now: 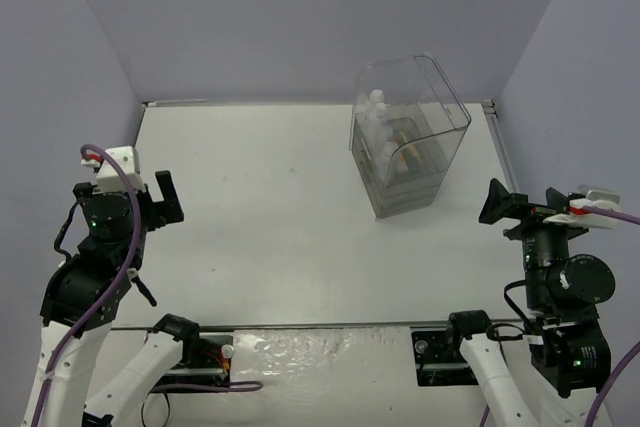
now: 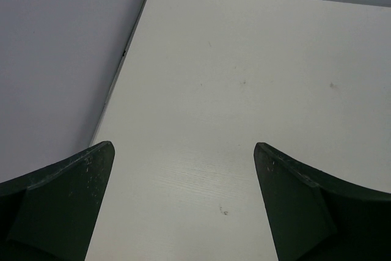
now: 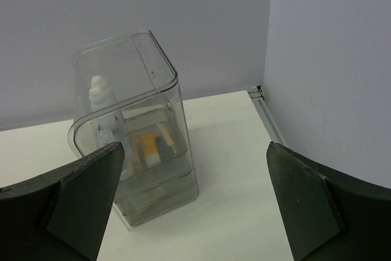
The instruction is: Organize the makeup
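Note:
The makeup sits inside a clear plastic case (image 1: 452, 107) at the back right of the table. Through its walls I see white bottles (image 1: 378, 103), an orange flat case (image 3: 146, 145), a beige tube (image 3: 166, 137) and a dark slim tube (image 3: 160, 147). In the right wrist view a white bottle (image 3: 98, 92) stands at the case's (image 3: 160, 59) left side. My left gripper (image 1: 150, 202) hovers open at the left edge, far from the case, with only bare table between its fingers (image 2: 67, 200). My right gripper (image 1: 525, 203) is open to the right of the case, holding nothing.
Grey walls close in the table (image 1: 270, 227) on the left, back and right. A metal rail (image 3: 269, 117) runs along the right edge. The case has drawers (image 3: 159, 191) in its lower part. Both arm bases stand at the near edge.

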Controlling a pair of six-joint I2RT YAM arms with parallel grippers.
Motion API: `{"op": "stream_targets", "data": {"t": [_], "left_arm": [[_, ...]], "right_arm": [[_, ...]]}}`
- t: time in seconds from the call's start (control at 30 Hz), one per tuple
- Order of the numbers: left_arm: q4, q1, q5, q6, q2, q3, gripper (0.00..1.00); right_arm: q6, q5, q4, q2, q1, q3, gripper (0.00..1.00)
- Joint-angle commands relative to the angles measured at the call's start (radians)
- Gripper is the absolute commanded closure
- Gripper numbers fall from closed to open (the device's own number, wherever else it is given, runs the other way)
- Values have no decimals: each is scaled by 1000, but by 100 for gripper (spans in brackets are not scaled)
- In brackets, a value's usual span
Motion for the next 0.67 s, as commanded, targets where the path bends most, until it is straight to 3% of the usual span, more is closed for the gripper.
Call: {"op": "stream_targets", "data": {"t": [0.0,0.63], "left_arm": [[-20,1,-20,-47,-19,-12,3],[-127,1,-6,-66,-52,-10,3]], "right_arm": [[18,32,9,-5,20,22,0],[44,6,-61,-48,33,76,0]]}}
